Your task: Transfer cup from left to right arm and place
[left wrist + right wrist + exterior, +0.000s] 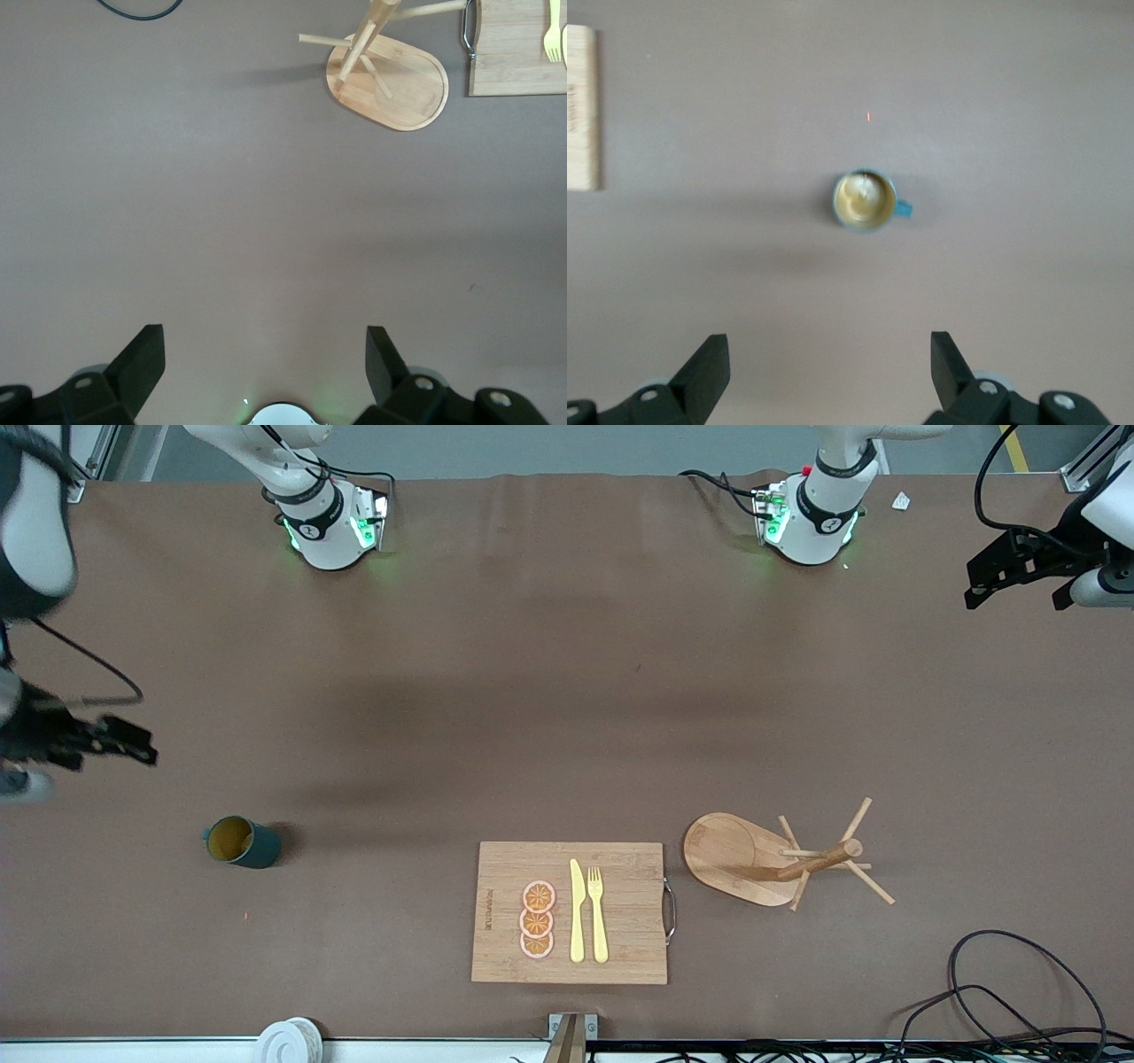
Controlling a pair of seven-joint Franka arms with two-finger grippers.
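Robot lab: two bench-mounted arms (319, 522), loose cables (1019, 992).

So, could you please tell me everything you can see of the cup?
The cup is a small dark teal mug with a tan-yellow inside and a small handle on its side. It looks empty. It stands upright and alone on the brown table, toward the right arm's end, level with the near part of the wooden cutting board. Nothing touches it but the table. The open right gripper hangs high above it.
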